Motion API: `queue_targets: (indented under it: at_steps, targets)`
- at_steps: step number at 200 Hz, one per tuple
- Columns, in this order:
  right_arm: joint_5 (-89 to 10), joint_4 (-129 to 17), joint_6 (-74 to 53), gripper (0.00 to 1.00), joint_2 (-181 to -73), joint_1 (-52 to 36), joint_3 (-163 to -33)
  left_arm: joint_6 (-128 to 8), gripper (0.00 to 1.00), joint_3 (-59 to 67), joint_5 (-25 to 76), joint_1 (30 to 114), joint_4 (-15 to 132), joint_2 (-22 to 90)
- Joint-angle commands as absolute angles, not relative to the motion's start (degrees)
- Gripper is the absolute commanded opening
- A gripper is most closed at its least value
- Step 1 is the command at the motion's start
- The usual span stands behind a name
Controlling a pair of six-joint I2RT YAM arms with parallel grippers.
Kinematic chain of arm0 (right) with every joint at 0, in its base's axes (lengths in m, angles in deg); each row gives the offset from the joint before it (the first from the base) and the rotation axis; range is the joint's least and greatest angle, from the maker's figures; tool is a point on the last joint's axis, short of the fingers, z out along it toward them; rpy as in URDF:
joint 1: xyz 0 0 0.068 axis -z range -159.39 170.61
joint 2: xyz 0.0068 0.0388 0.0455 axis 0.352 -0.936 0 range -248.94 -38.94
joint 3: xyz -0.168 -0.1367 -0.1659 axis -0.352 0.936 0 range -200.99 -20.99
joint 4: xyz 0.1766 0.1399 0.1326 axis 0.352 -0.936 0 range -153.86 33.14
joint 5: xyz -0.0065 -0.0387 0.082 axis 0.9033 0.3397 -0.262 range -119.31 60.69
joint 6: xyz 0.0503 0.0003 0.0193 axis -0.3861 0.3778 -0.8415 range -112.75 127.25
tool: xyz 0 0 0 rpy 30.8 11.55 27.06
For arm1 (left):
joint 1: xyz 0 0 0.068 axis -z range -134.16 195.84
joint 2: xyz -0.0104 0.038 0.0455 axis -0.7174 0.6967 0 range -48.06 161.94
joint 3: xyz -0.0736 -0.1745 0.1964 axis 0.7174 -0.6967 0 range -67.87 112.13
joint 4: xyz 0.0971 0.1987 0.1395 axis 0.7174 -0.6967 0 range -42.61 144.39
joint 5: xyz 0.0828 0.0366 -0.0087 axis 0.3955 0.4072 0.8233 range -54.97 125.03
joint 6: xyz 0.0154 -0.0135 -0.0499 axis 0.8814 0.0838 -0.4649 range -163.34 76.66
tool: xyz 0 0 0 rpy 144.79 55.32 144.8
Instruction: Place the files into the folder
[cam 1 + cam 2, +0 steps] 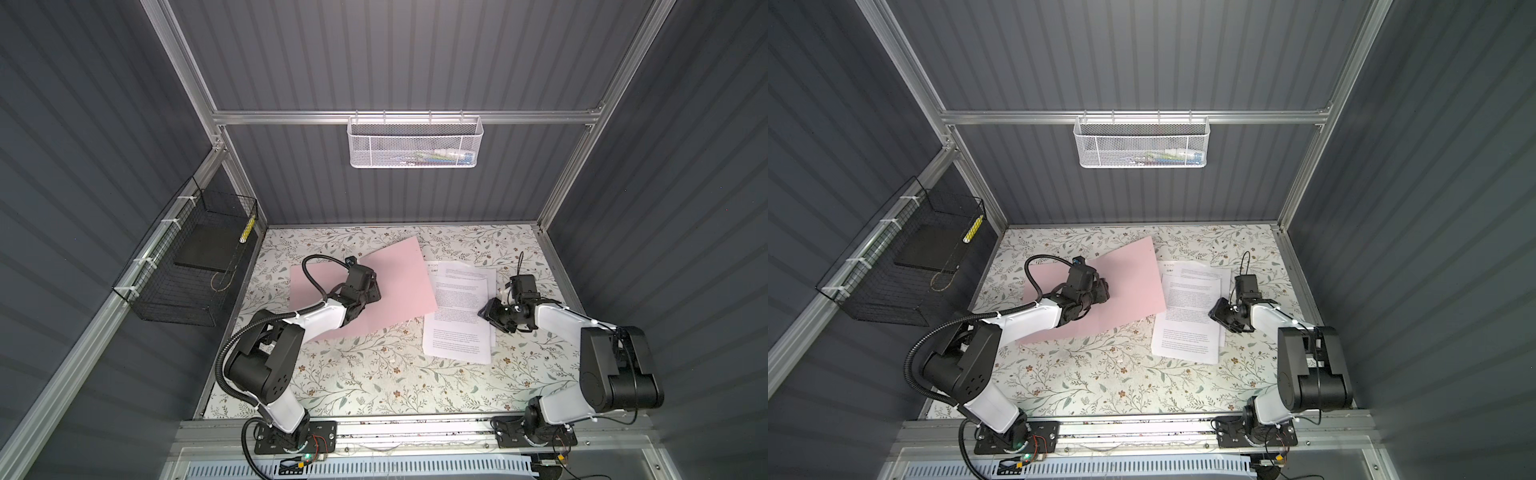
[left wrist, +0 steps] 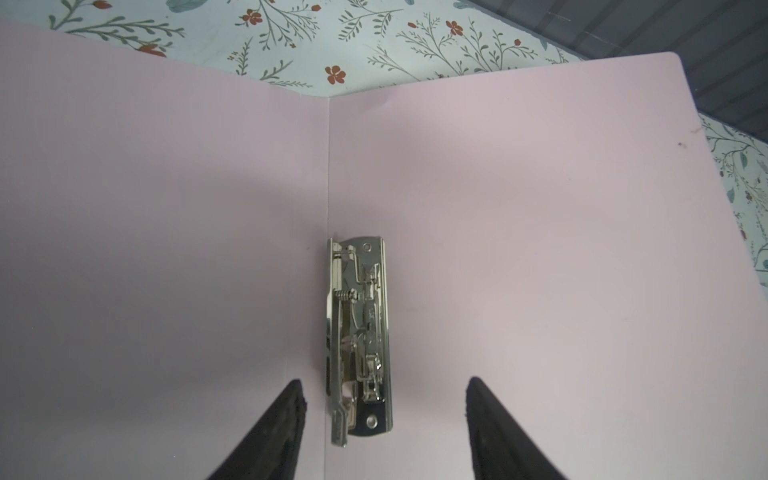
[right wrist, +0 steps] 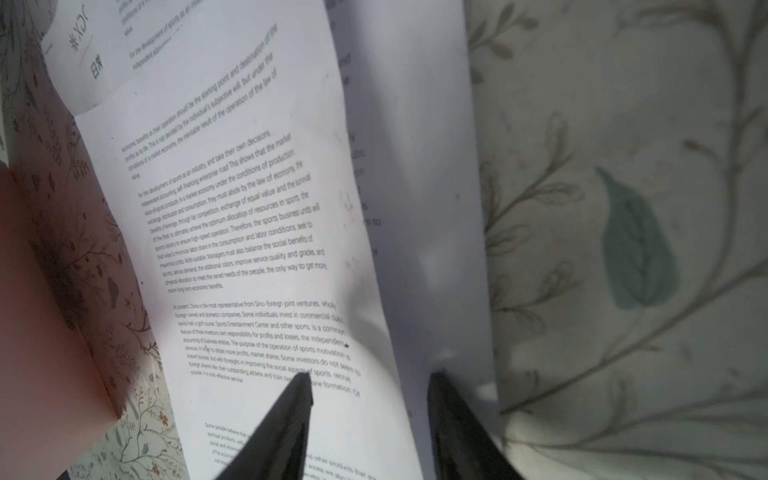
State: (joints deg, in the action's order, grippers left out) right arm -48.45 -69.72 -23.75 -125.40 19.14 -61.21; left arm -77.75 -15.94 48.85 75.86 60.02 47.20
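The pale pink folder (image 1: 399,270) lies opened flat on the floral table cover (image 1: 365,374), left of centre in both top views. Its metal clip (image 2: 365,332) appears raised open along the spine. The left gripper (image 2: 384,384) hovers over this clip with its jaws wide, one finger on either side, gripping nothing. Just beside the folder's right edge, the files (image 1: 459,328) lie on the table in a loose, fanned stack, not yet inside. The right gripper (image 3: 370,380) sits at their right margin, jaws partly apart, nothing clamped. Likely faults: a pinch may take only the top sheet because the stack is fanned. Dragged sheets may buckle, or may slide beneath the folder cover. A lowered clip would block seating.
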Motion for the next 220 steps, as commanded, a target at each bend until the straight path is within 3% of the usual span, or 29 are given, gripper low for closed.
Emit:
queue_targets:
  at_steps: [1,108,161,220]
  targets:
    - [-52.3,-67.4,-24.0,0.47,-126.2,19.4,-60.1,-76.3,0.62,-14.9,47.4,76.0,60.7,48.4]
    - [-54.3,-67.3,-23.2,0.30,-128.1,19.3,-61.9,-76.0,0.61,-15.2,46.0,76.0,62.5,51.4]
    - [-55.3,-67.4,-23.3,0.00,-128.9,19.3,-62.6,-76.4,0.61,-15.6,44.8,75.9,63.6,52.0]
    - [-55.1,-72.7,-23.9,0.00,-120.3,18.2,-65.9,-75.6,0.61,-15.2,42.7,75.9,53.9,40.6]
